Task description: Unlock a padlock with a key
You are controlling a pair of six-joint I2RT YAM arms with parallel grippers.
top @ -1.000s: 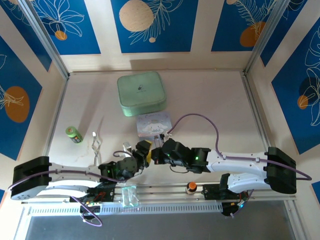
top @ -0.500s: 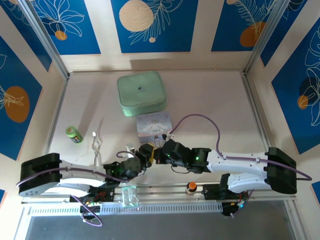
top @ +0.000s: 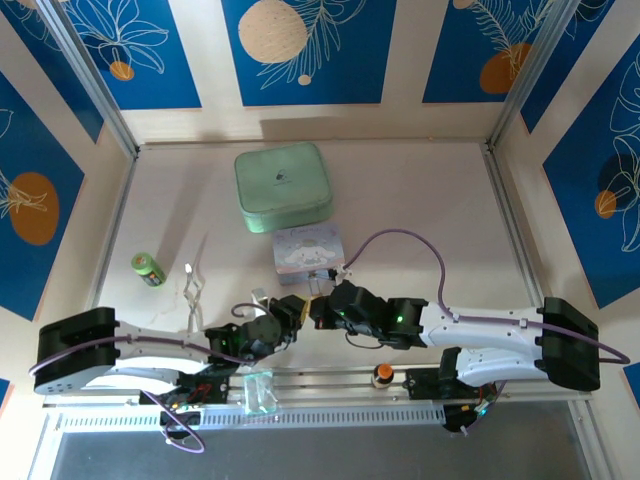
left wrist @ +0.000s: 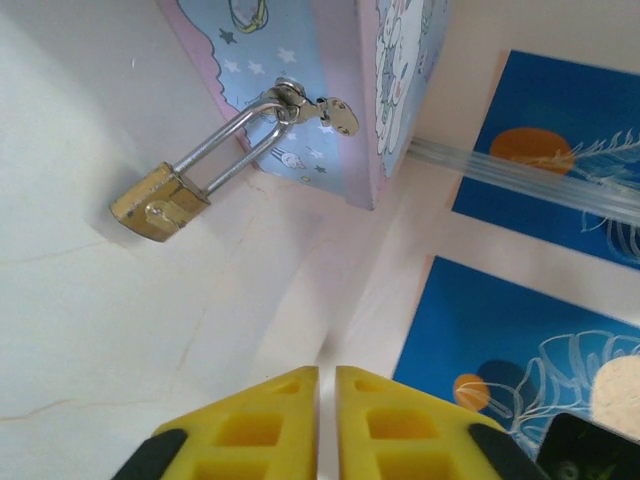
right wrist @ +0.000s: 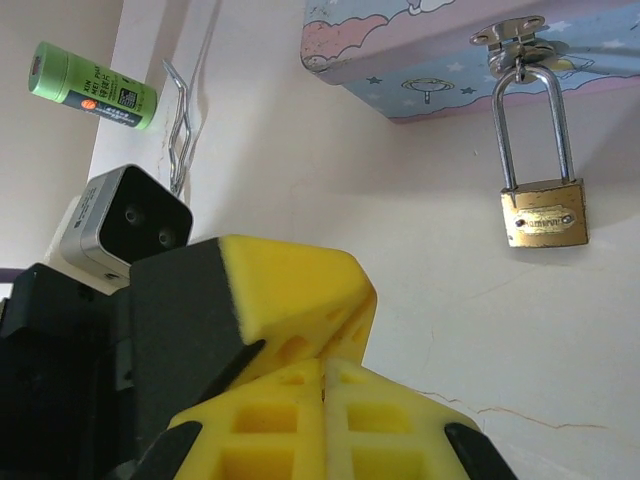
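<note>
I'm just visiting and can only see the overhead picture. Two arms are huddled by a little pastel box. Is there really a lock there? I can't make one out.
Observer: Yes. The right wrist view shows a small brass padlock hooked, closed, through a silver latch on the side of the pastel box.
Operator: And those yellow tips, are they touching each other?
Observer: It looks so. In the right wrist view a yellow finger of the left gripper lies against the tips of the right gripper, which is pressed shut.
</note>
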